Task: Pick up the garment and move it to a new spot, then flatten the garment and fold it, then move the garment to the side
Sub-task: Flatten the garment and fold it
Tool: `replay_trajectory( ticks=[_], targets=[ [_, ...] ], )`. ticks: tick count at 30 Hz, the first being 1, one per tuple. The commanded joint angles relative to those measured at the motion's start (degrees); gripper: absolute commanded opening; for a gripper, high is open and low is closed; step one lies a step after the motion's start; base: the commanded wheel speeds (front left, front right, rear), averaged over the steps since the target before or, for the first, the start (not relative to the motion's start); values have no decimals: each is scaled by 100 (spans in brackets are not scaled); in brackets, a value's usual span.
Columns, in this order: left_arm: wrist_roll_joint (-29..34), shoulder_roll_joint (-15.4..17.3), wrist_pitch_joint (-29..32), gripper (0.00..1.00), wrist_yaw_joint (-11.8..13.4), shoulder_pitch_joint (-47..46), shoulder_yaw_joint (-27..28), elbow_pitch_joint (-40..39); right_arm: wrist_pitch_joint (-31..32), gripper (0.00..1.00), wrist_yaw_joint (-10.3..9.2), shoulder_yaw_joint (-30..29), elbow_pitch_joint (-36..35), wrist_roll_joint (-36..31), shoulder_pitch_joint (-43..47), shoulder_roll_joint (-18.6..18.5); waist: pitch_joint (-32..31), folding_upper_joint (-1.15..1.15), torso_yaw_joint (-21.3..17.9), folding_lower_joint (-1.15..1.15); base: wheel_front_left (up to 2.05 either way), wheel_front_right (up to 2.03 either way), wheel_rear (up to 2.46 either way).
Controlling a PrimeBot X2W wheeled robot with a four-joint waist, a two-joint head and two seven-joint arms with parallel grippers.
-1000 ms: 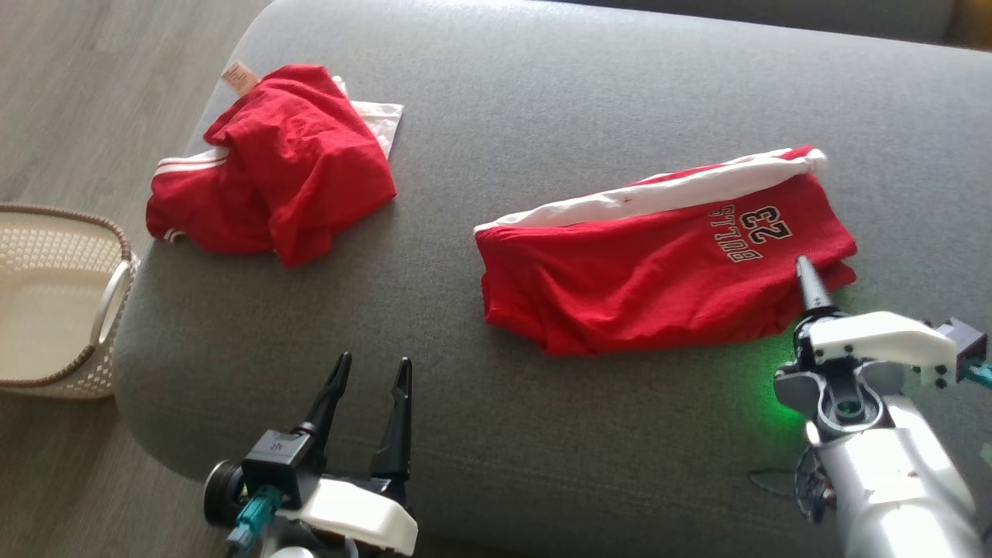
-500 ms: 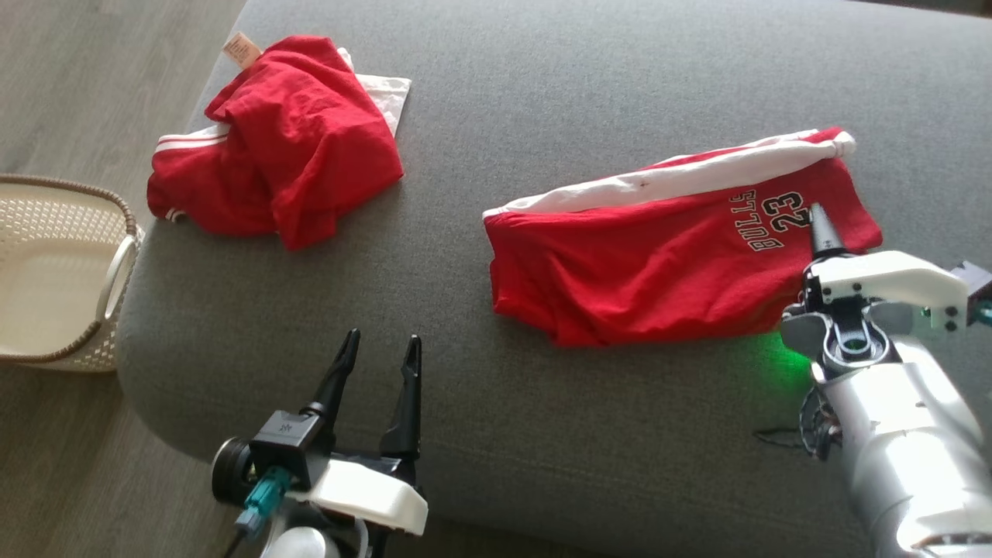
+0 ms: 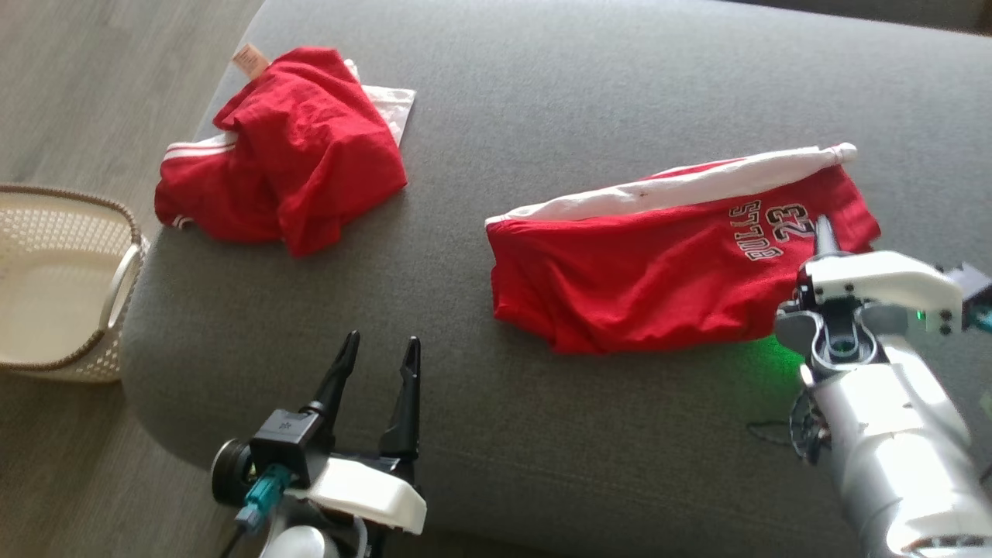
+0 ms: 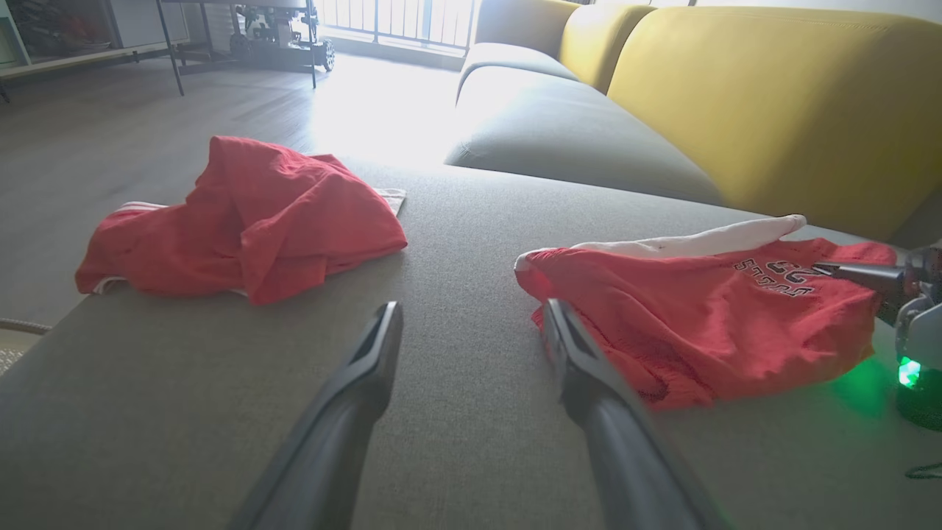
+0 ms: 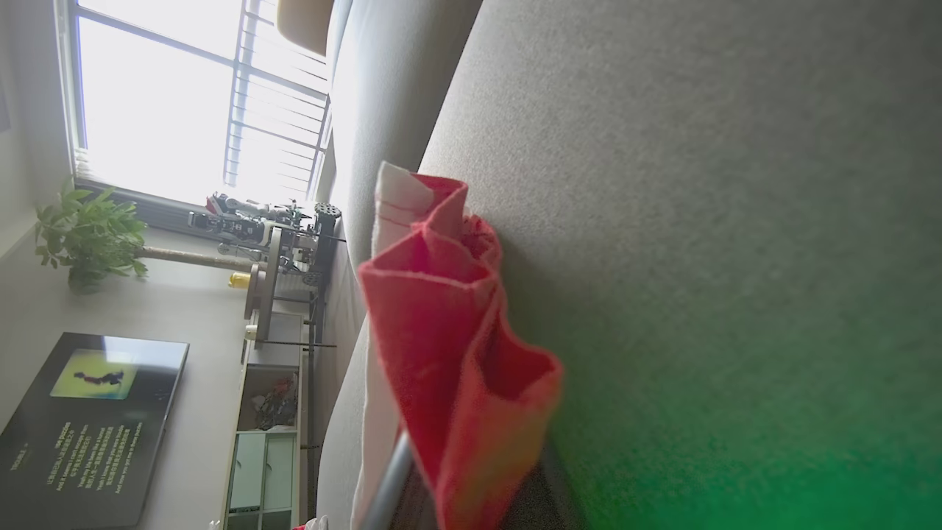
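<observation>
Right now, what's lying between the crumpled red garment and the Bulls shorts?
Nothing: a bare stretch of grey cushion separates the crumpled red garment from the Bulls shorts, as the head view and the left wrist view show.

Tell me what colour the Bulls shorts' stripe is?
White: the stripe on the red shorts, clearest in head view.

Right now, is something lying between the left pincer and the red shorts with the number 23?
Nothing visible does. Between the left pincer and the red shorts there is only bare grey cushion. The crumpled red garment lies farther to the left, outside that path.
</observation>
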Motion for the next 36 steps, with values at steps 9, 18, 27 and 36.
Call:
replay_trajectory(
  ticks=[9,18,27,36],
  targets=[
    [19,-24,-30,100,-49,61,280,-124,-317,0,0,-366,-503,-81,569,19,-329,0,-318,0,0,0,0],
    [72,-24,-30,100,-106,196,318,-72,-331,0,0,-2414,-589,-1510,1202,-85,-578,0,-431,0,0,0,0],
    [107,-24,-30,100,-151,273,359,-53,-332,0,0,-3223,-751,-2915,1097,173,-741,0,-478,0,0,0,0],
    [115,-24,-30,100,-188,319,348,-25,-332,0,0,-1900,-1200,-3017,1043,178,-950,0,-463,0,0,0,0]
  ],
)
